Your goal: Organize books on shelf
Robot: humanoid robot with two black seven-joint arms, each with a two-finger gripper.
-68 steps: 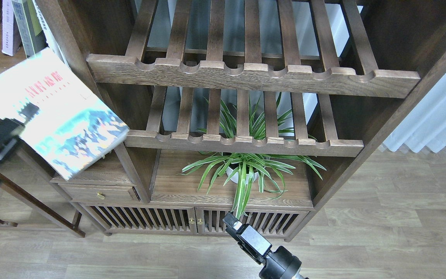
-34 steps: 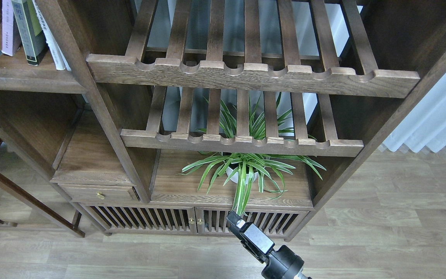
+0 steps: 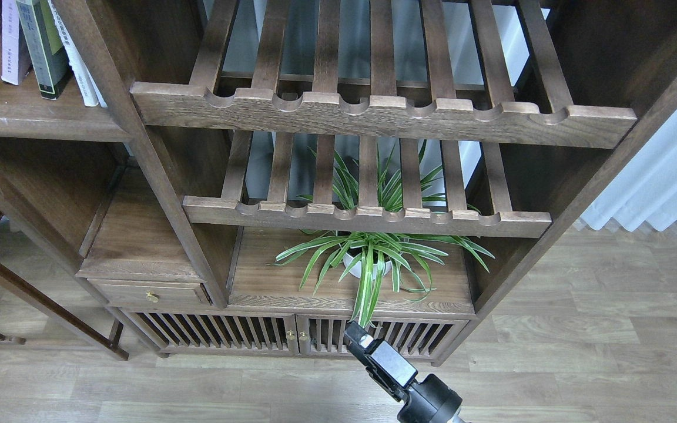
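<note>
The shelf [image 3: 39, 120] is a solid dark-brown board at the upper left. On it stand a white book with a purple strip [image 3: 12, 44] and a black-grey book with a lime-green panel [image 3: 42, 50], both upright at the top edge. The cream book with the red title is out of view. My left gripper is out of view too. My right gripper [image 3: 355, 335] is low at the bottom centre, in front of the cabinet doors, far from the shelf. It is dark and seen side-on, so its fingers cannot be told apart. Nothing shows in it.
Thin white-spined books [image 3: 80, 67] lean beside the black-grey one. Two slatted racks [image 3: 374, 111] with notched rails fill the middle. A potted spider plant [image 3: 368, 258] sits on the lower cabinet top. A drawer [image 3: 150, 292] is at lower left; a curtain [image 3: 662, 182] hangs at right.
The left gripper carried the cream book up and left out of the view; half a second ago only its corner showed at the left edge. The right arm barely moved.
</note>
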